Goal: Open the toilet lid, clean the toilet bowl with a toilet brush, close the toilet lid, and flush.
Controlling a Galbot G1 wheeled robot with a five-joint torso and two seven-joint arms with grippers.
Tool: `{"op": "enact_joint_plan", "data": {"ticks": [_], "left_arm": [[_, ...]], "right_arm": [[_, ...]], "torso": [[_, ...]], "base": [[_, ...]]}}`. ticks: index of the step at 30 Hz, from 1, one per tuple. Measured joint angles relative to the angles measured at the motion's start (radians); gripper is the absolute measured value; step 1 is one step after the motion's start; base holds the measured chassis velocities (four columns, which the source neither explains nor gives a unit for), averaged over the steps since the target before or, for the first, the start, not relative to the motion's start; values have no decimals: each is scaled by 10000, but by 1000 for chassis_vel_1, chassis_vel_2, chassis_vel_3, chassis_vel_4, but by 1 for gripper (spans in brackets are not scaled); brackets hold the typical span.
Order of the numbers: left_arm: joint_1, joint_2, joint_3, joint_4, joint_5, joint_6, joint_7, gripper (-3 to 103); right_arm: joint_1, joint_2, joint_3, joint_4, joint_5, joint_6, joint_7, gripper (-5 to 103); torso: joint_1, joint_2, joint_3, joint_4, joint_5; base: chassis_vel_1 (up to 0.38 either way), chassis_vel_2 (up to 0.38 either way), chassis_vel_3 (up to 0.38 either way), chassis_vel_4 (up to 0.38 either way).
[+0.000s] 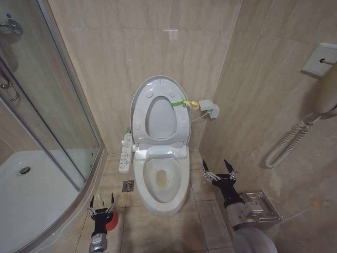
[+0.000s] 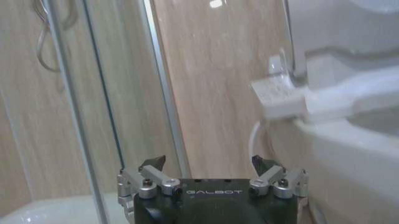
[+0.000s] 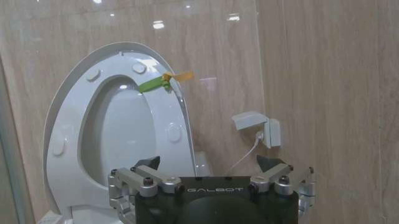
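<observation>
The toilet lid (image 1: 160, 108) stands raised against the back wall, its underside with round bumpers facing me and a green and yellow strap on its edge. Below it the toilet bowl (image 1: 160, 182) lies uncovered. My left gripper (image 1: 101, 203) hangs open, low and to the left of the bowl, just above the red cup holder (image 1: 112, 222) of the toilet brush; the white brush handle is visible between the open fingers. My right gripper (image 1: 219, 171) is open and empty to the right of the bowl. The right wrist view has its open gripper (image 3: 212, 165) facing the raised lid (image 3: 118, 135). The left gripper (image 2: 212, 168) is beside the bowl's side (image 2: 355, 154).
A glass shower enclosure (image 1: 47, 105) closes off the left. A long white button panel (image 1: 125, 153) hangs left of the seat, above a floor drain (image 1: 128, 185). On the right wall are a socket box (image 1: 210, 109), a corded handset (image 1: 316, 100) and a metal holder (image 1: 258, 205).
</observation>
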Motion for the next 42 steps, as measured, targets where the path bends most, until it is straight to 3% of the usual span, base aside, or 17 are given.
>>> {"op": "enact_joint_plan", "data": {"ticks": [2, 9, 12, 23, 30, 33, 42], "left_arm": [[400, 50, -243, -987, 80, 453, -93, 94], [1230, 67, -665, -2991, 386, 1145, -149, 100], [1953, 31, -882, -4806, 415, 1833, -103, 100], [3404, 11, -1111, -8146, 377, 3339, 128, 100], [3891, 25, -1853, -8912, 31, 3194, 1096, 100], [4237, 34, -2530, -9411, -627, 3269, 1475, 100], [5067, -256, -3486, -10733, -902, 3489, 1795, 100]], "right_arm": [[0, 0, 0, 0, 0, 0, -1, 100], [0, 0, 0, 0, 0, 0, 0, 100], [0, 0, 0, -1, 0, 0, 0, 100], [0, 0, -1, -1, 0, 0, 0, 100], [0, 0, 0, 0, 0, 0, 0, 100], [0, 0, 0, 0, 0, 0, 0, 100], [0, 0, 0, 0, 0, 0, 0, 100]], "torso": [[0, 0, 0, -1, 1], [0, 0, 0, -1, 1], [0, 0, 0, 0, 1], [0, 1, 0, -1, 1], [0, 0, 0, -1, 0], [0, 0, 0, -1, 0], [0, 1, 0, 0, 1]], "base": [[0, 0, 0, 0], [0, 0, 0, 0], [0, 0, 0, 0], [0, 0, 0, 0], [0, 0, 0, 0], [0, 0, 0, 0], [0, 0, 0, 0]]}}
